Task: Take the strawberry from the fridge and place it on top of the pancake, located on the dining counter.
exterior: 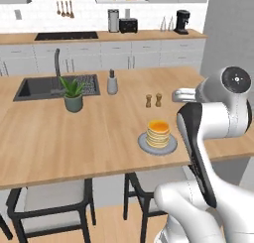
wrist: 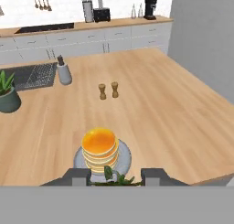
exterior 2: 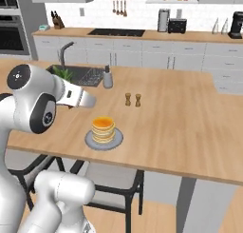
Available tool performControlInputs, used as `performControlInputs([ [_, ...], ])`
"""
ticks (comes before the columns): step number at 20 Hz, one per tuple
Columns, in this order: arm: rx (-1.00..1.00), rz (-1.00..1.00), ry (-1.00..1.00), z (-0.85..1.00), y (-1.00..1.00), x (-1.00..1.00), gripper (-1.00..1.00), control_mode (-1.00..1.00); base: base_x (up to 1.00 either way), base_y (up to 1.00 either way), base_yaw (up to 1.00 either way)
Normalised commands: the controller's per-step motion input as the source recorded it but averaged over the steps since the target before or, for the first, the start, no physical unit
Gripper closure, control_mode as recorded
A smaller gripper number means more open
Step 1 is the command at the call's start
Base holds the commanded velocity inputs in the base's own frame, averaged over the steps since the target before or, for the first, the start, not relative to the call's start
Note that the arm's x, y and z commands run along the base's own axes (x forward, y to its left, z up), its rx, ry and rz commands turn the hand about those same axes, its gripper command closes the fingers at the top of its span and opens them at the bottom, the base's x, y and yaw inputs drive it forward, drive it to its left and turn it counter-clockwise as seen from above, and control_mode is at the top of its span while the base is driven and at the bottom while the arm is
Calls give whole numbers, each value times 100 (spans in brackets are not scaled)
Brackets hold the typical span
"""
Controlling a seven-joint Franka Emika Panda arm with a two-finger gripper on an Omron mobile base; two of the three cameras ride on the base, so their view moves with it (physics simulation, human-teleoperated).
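Plant pot (wrist: pixel 6 96) sits way off ahead-left of the jaws, with the dark sink (wrist: pixel 32 76) behind it and a grey soap bottle (wrist: pixel 64 73) a bit closer to centre. Straight ahead of the jaws, further up the light-wood counter (wrist: pixel 173 118), are two little brown shakers (wrist: pixel 102 91) side by side. The pancake (wrist: pixel 99 145) stack on its grey plate (wrist: pixel 124 160) is right in front of the jaws, slightly left of centre. The jaws are well apart, pinching a small dark-green leafy bit that looks like the top of the strawberry (wrist: pixel 114 176). I can't see any red from here. Off to the right of the jaws it's just bare counter and a tall flat grey wall (wrist: pixel 205 35).
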Motion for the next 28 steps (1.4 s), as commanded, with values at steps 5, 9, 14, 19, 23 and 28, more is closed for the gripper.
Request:
performControlInputs([
  [5,0,0,0,0,0,0,100,100,96,-12,12],
  [9,0,0,21,-28,11,75,100,-100,25,3,0],
  [14,-1,0,48,-73,8,100,100,-100,0,0,0],
  [19,0,0,15,-54,2,64,100,-100,0,0,0],
  [23,4,0,0,-49,-17,25,100,-100,0,0,0],
  [28,1,0,7,-62,-6,38,100,-100,0,0,0],
])
